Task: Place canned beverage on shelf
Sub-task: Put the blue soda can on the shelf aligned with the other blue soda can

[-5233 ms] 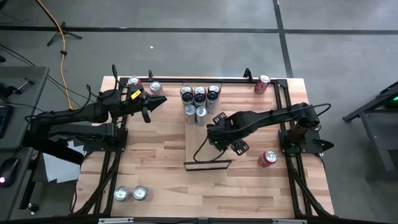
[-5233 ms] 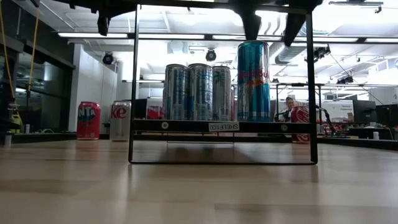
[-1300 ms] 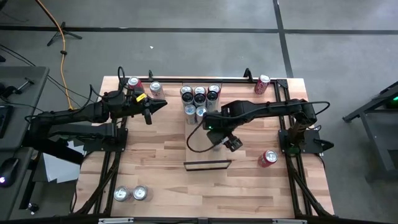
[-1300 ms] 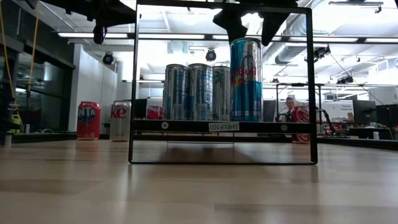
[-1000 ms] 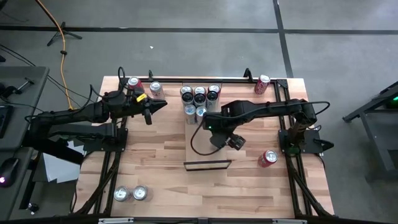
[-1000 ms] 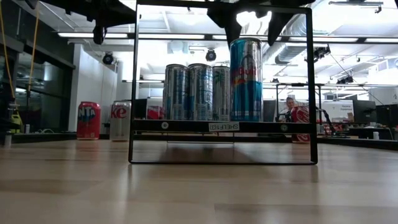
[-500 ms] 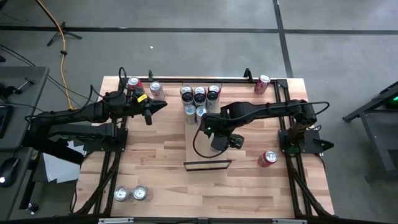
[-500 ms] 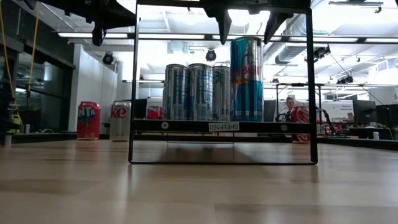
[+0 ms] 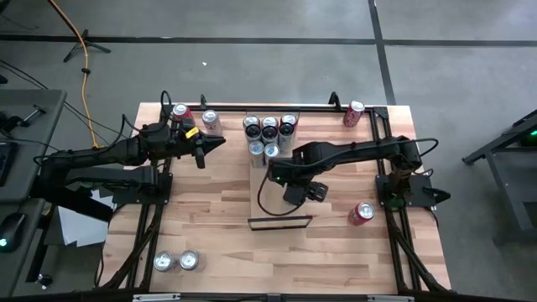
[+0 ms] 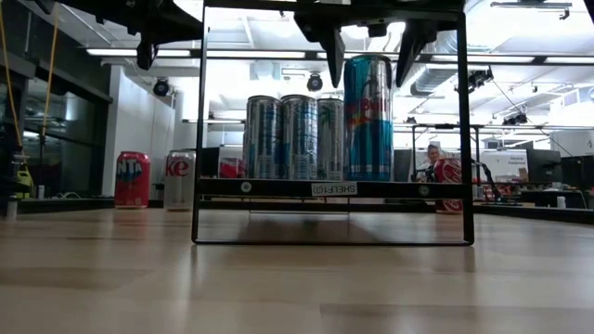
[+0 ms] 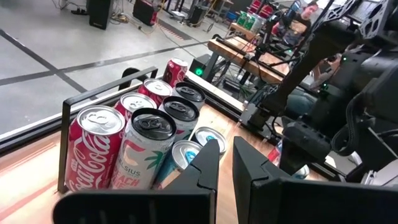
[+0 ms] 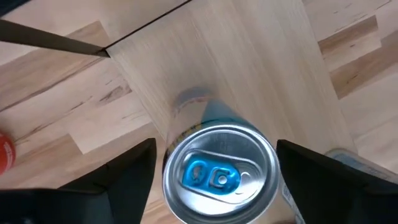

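Note:
A tall blue can (image 10: 368, 116) stands upright on its base on the shelf (image 10: 334, 188), a pale board (image 12: 249, 62) between black rails. My right gripper (image 10: 368, 42) hangs above it, pointing down and open. One finger stands on each side of the can's top (image 12: 217, 171), with a gap on both sides. In the high view the gripper (image 9: 294, 191) covers the can. Several more cans (image 9: 268, 130) stand at the shelf's far end. My left gripper (image 9: 214, 141) waits shut at the far left, holding nothing.
A red can (image 9: 362, 212) stands on the table's right side and another (image 9: 353, 113) at the far right corner. Two cans (image 9: 195, 114) stand far left by my left gripper, two more (image 9: 176, 261) near left. A black frame edges the table.
My right gripper has rolled about its own pointing line and come down a little over the blue can, so its fingers now flank the can's top. The can has stayed upright but turned and shifted a little left on the shelf.

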Robot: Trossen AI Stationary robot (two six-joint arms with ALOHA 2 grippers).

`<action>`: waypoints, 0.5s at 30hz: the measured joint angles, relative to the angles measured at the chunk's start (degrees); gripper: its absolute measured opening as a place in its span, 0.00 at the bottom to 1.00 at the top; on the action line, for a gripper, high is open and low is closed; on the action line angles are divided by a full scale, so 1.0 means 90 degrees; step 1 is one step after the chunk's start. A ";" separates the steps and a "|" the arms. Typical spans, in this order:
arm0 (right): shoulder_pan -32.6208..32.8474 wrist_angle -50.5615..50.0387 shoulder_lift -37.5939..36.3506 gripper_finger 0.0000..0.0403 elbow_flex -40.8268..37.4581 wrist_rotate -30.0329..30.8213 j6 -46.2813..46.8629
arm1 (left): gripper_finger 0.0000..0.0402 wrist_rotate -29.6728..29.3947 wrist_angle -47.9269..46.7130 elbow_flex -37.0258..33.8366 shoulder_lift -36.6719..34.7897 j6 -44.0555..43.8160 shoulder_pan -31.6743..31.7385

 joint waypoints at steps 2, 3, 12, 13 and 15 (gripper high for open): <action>0.0016 0.0002 0.0000 0.75 0.0000 0.0011 0.0128 | 0.00 -0.0002 -0.0012 0.0000 0.0000 0.0000 0.0000; 0.0028 0.0002 0.0000 0.72 0.0000 0.0030 0.0232 | 0.00 -0.0002 -0.0010 0.0000 0.0000 0.0000 0.0000; 0.0068 -0.0005 0.0000 0.55 0.0000 0.0452 0.2434 | 0.00 -0.0002 -0.0015 0.0000 0.0000 -0.0002 0.0000; 0.0068 -0.0005 0.0000 0.55 0.0000 0.0529 0.2769 | 0.00 -0.0002 -0.0015 0.0000 0.0000 -0.0002 0.0000; 0.0071 -0.0012 0.0000 0.55 0.0000 0.0651 0.3514 | 0.00 -0.0002 -0.0015 0.0000 0.0000 0.0000 0.0000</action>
